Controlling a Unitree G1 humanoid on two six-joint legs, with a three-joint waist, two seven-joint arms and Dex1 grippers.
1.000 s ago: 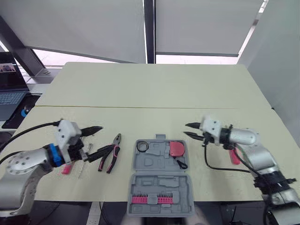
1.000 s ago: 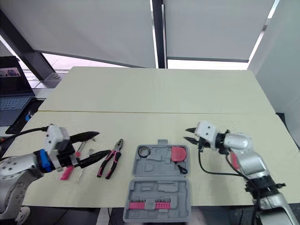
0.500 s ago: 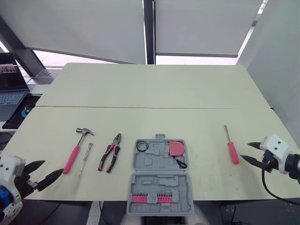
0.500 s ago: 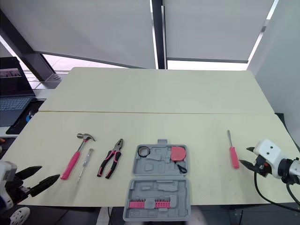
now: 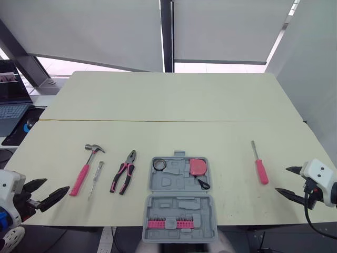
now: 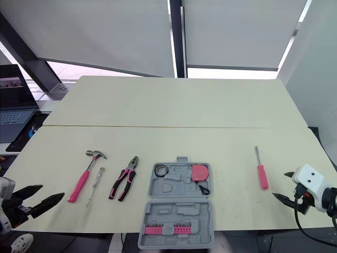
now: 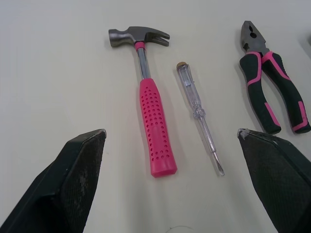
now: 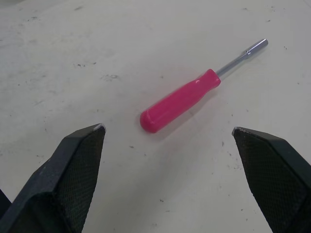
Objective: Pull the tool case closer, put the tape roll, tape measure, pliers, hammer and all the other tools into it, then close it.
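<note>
The grey tool case (image 5: 179,197) lies open near the table's front edge. In its far half sit a black tape roll (image 5: 159,165) and a pink tape measure (image 5: 198,166); a strip of pink bits (image 5: 167,224) sits in the near half. Left of the case lie the pliers (image 5: 124,172), a clear tester screwdriver (image 5: 95,178) and a pink-handled hammer (image 5: 84,168). A pink nut driver (image 5: 259,167) lies to the right. My left gripper (image 5: 55,186) stands open at the front left corner, short of the hammer (image 7: 148,111). My right gripper (image 5: 283,179) stands open at the front right, short of the nut driver (image 8: 182,99).
The pale table (image 5: 168,105) stretches bare behind the tools up to a window with drawn blinds. A laptop (image 5: 10,105) sits off the table's far left side.
Both arms have drawn back from over the table to its front corners. The right gripper's fingers have spread wide. The tools and case lie where they were.
</note>
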